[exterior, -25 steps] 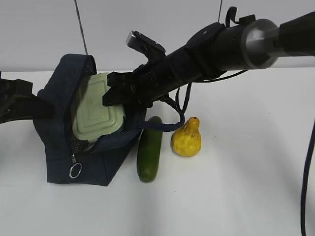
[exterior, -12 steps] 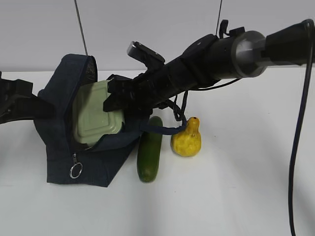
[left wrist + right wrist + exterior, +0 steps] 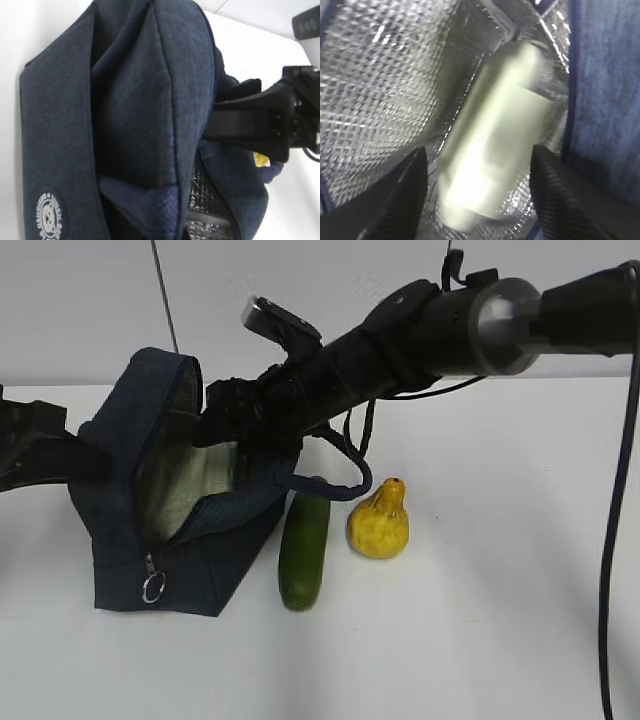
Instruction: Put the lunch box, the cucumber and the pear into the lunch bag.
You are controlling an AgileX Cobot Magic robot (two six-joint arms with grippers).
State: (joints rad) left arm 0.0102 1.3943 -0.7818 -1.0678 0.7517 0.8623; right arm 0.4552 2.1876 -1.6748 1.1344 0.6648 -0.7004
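The navy lunch bag [image 3: 190, 560] lies open on the white table, also filling the left wrist view [image 3: 125, 100]. The pale green lunch box [image 3: 190, 485] sits deep inside it against the silver lining [image 3: 375, 80]. In the right wrist view the box [image 3: 495, 135] is blurred. My right gripper [image 3: 225, 425] reaches into the bag's mouth, open [image 3: 480, 195], with gaps between both fingers and the box. My left gripper [image 3: 90, 455] is at the bag's left side, gripping its fabric; its fingers are hidden. The dark green cucumber [image 3: 303, 552] and yellow pear [image 3: 378, 522] lie right of the bag.
The bag's handle loop [image 3: 335, 485] hangs under my right arm, above the cucumber's far end. The zipper's ring pull [image 3: 153, 587] hangs at the bag's front. A sliver of the pear [image 3: 261, 160] shows past the right arm in the left wrist view.
My right gripper has pushed further left into the bag. The lunch box has gone from showing at the mouth to lying deep inside, free of the fingers.
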